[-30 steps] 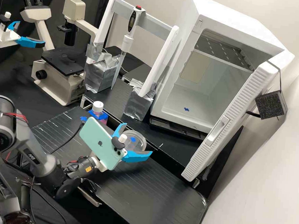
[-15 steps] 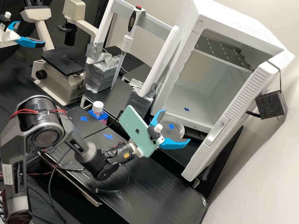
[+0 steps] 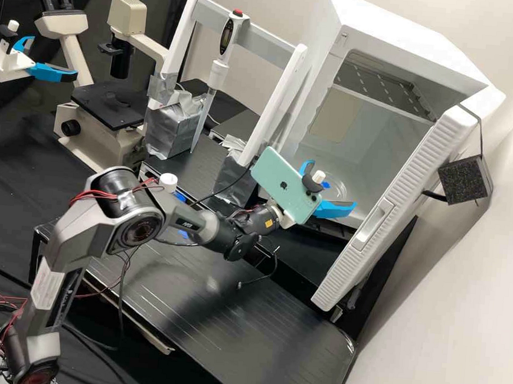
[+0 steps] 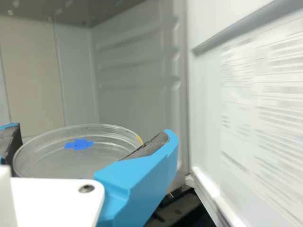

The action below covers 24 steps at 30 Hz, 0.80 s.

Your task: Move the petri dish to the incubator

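Presently, the gripper (image 3: 329, 189) is at the open mouth of the incubator (image 3: 420, 33), grasping the petri dish (image 4: 52, 158), one blue finger on each side of its wall. The dish rides roughly level before the incubator's inner walls; how far it lies past the incubator's front sill cannot be established. The incubator door (image 3: 380, 196) stands open beside the opening, and the metal shelf (image 3: 389, 87) sits in the incubator's upper part, above the dish. Judged from this, the carry is well advanced, with insertion and set-down outstanding.

Principal hazards are as follows. The finger nearer the incubator door could strike the door's edge if the entry drifts to that side, jolting the dish. Too low an approach could catch the dish's underside on the incubator's sill and tip it. The phone (image 3: 286, 185) mounted behind the fingers adds bulk and could knock the incubator's frame on a deeper reach. The smooth, round wall offers slight purchase; excess squeeze or a bump may make it slip or pivot. Lastly, release before the base rests flat on the incubator's floor would probably drop or tilt it.
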Each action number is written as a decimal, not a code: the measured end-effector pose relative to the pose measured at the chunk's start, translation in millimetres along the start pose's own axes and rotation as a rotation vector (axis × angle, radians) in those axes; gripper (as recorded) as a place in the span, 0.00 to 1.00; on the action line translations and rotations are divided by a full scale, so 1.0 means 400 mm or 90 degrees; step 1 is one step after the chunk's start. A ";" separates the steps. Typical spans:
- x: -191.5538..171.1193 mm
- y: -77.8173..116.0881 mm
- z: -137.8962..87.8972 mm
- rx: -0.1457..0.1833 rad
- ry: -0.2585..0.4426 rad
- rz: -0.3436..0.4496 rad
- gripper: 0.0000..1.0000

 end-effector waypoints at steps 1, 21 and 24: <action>0.019 -0.003 0.003 0.002 -0.003 -0.009 0.00; 0.208 -0.114 0.051 -0.032 -0.043 -0.116 0.00; 0.211 -0.114 0.053 -0.029 -0.051 -0.118 0.00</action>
